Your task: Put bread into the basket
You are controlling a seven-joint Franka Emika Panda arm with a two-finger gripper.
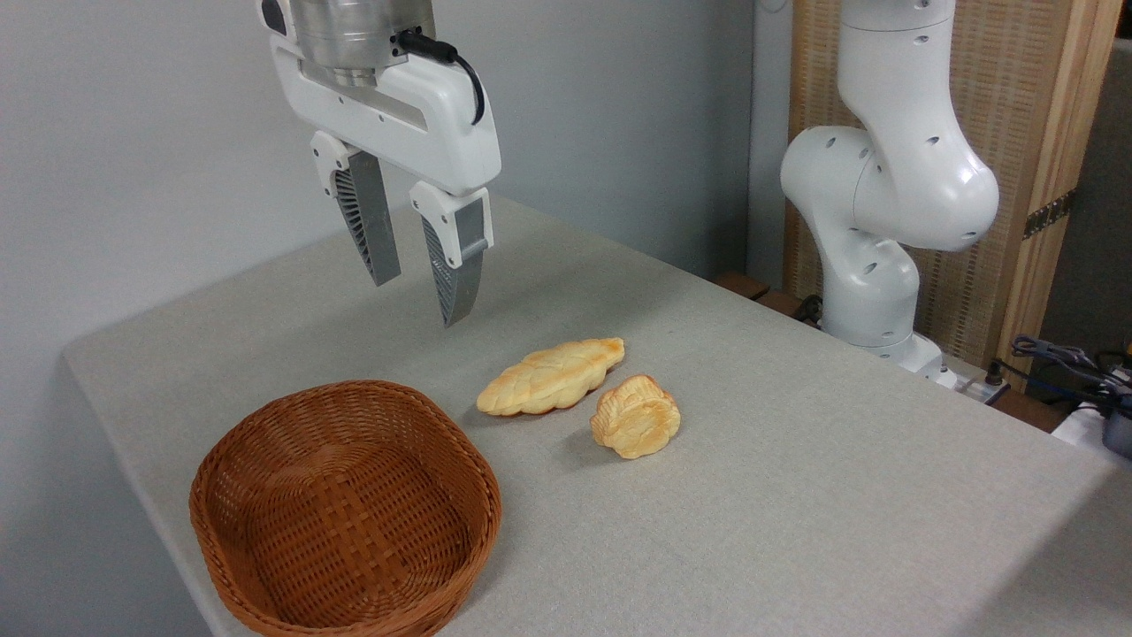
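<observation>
Hanging above the table (796, 495), the gripper (416, 296) has its fingers spread apart, holding nothing; the bread (550, 377) lies beside the basket (345, 513).

The gripper (414, 296) was seen in the upper left of the frame, hung from above and pointed down. Its two grey ribbed fingers (365, 217) were spread apart with a clear gap between them; nothing was held. The right finger reached lower in the frame than the left. The white hand body was tilted, with a metal wrist flange and a black cable seen on top. The arm's white base joints (884, 190) were seen upright at the upper right.
</observation>
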